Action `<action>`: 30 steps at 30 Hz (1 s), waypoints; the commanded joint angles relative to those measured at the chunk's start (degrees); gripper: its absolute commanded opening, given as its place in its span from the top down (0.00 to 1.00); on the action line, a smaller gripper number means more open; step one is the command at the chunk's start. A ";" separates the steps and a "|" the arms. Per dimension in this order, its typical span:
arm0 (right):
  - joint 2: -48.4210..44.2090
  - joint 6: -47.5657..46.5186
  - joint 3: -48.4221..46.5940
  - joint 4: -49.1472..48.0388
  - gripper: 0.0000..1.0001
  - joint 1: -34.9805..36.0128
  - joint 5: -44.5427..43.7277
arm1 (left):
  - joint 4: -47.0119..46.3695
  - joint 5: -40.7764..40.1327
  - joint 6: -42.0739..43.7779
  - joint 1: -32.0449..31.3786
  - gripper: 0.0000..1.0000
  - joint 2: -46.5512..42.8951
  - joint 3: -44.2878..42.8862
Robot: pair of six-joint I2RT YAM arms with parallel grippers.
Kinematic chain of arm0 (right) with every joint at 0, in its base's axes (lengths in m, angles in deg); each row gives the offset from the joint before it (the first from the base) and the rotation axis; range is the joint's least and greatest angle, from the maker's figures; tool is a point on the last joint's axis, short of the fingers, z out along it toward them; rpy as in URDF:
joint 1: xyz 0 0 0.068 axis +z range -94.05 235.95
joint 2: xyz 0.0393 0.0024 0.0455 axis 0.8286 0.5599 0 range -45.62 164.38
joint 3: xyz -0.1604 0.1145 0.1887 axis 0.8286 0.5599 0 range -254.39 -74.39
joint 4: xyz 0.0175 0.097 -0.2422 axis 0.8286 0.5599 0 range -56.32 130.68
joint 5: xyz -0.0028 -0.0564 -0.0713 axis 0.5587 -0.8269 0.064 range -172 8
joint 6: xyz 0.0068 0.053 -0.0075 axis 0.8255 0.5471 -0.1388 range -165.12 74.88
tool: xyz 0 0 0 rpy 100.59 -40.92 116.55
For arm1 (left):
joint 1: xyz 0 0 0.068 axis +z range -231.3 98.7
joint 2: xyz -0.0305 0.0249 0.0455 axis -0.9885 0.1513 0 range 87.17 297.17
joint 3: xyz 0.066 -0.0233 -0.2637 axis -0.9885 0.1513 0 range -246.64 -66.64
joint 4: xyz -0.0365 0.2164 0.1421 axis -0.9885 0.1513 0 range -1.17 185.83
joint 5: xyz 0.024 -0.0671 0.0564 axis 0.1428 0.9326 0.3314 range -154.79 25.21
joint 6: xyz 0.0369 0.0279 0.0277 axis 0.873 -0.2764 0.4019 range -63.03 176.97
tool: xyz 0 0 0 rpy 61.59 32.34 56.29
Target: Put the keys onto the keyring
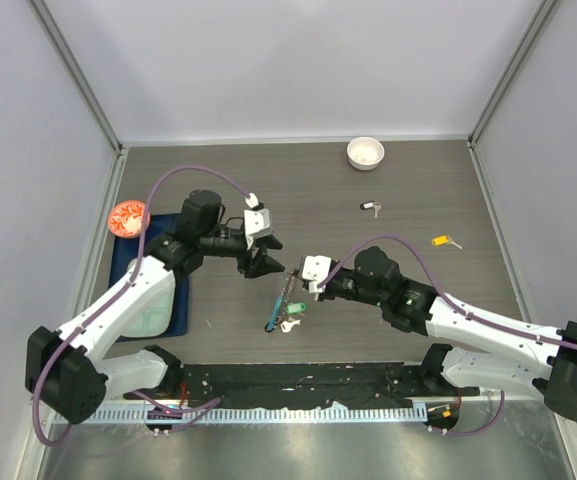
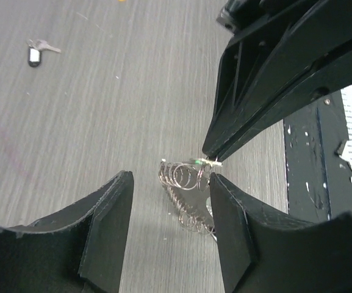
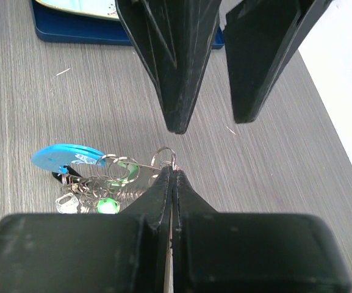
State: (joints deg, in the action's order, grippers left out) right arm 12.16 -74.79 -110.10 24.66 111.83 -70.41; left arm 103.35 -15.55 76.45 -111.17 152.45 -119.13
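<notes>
From above, the left gripper hovers over mid-table with its fingers apart and nothing between them. Just beside it, the right gripper is closed on the upper end of the keyring, which trails toward the near edge, its blue segment lowest. A key with a black tag lies apart on the wood-grain table, and a key with a yellow tag lies further right. A white bowl stands near the far edge. On the left sits a blue tray with a red-orange object at its far corner.

In the left wrist view, the left gripper stands wide, its two black fingers on either side of the coiled silver keyring without gripping it. The right gripper comes in from the upper right, its tip pinching one ring. The key with a black tag lies at upper left.

In the right wrist view, the right gripper has its jaws pressed together on a thin wire ring of the keyring. The blue segment lies to the left, with green tags among the rings. The left gripper points down from above, its fingers parted. The blue tray shows along the top.
</notes>
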 commanded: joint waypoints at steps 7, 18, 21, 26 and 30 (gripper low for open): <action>-1.53 -0.21 -1.03 -2.67 0.99 0.28 0.09 | 10.09 5.26 6.62 0.16 0.48 5.91 -3.85; -1.35 0.14 -0.95 -3.20 0.99 0.28 0.45 | 4.20 4.47 2.76 -0.89 0.52 7.14 -2.00; -1.44 0.23 -0.86 -3.29 0.99 0.28 0.53 | 3.06 4.21 1.61 -1.24 0.55 7.85 -2.09; -1.62 0.32 -0.68 -3.46 0.99 0.28 0.36 | 2.70 4.29 0.64 -2.30 0.71 7.67 -2.00; -2.05 0.32 -0.33 -3.64 0.99 0.28 -0.61 | 2.70 2.72 -0.93 -2.56 0.97 5.40 -0.60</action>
State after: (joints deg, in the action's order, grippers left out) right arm 12.01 -74.77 -110.05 24.77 111.83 -70.67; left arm 108.51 -12.25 77.39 -113.29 160.62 -121.01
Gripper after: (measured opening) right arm 0.030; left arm 0.118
